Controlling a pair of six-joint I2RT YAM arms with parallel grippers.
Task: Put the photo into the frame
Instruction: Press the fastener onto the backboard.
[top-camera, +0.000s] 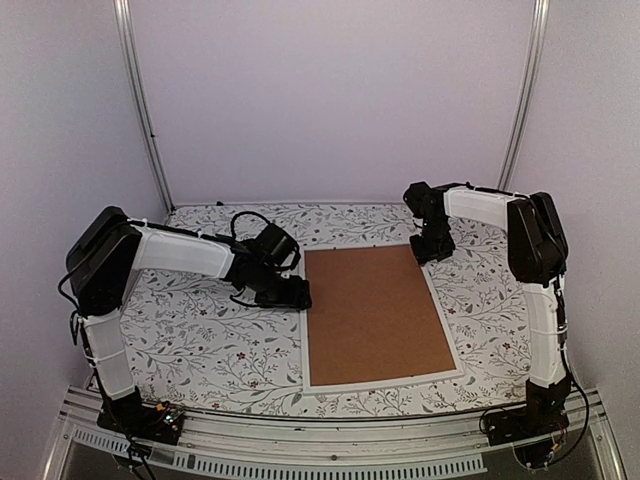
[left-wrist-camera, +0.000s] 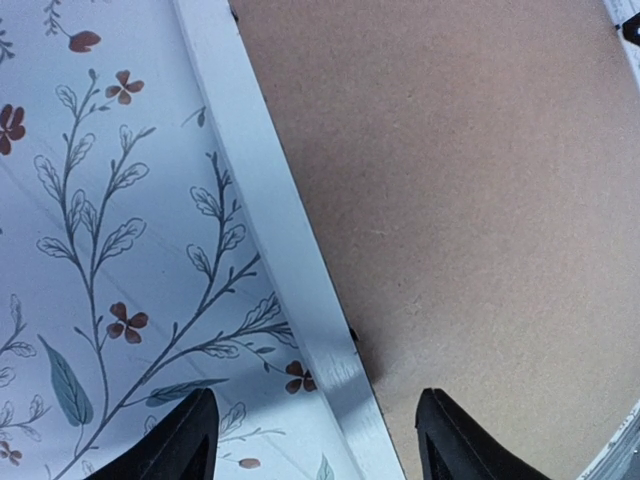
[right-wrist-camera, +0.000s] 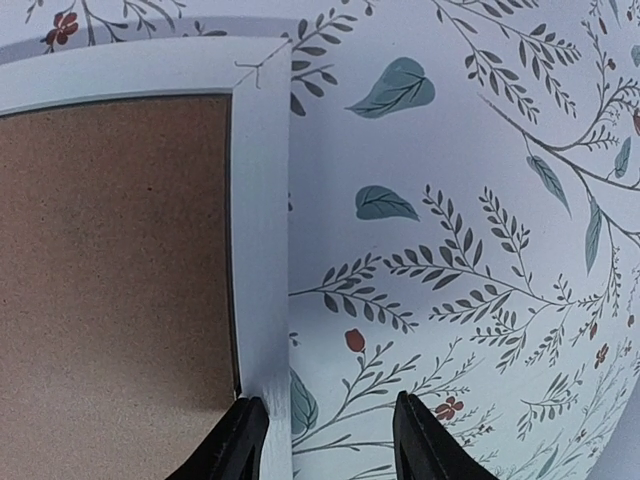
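The frame (top-camera: 380, 382) lies flat on the worktop (top-camera: 200, 330), in the middle between my 2 arms. Its thin white rim runs all round a plain brown board (top-camera: 375, 310) that fills it. The worktop has a pale cover printed with leaves and small red flowers.

My left pincer (top-camera: 300, 297) is low at the frame's left side, near the far end of that side. In the left wrist view the pincer (left-wrist-camera: 320, 440) is open and holds nothing. 1 finger (left-wrist-camera: 185, 445) is above the cover and the other above the board (left-wrist-camera: 450, 200), with the rim (left-wrist-camera: 290, 250) passing between them.

My right pincer (top-camera: 432, 255) is at the frame's far right corner. In the right wrist view the pincer (right-wrist-camera: 330, 440) has its jaws apart and grips nothing. 1 finger (right-wrist-camera: 245, 440) sits at the rim (right-wrist-camera: 260, 200) beside the board (right-wrist-camera: 110, 250), and the other is over the cover. I cannot tell whether that finger touches the rim.
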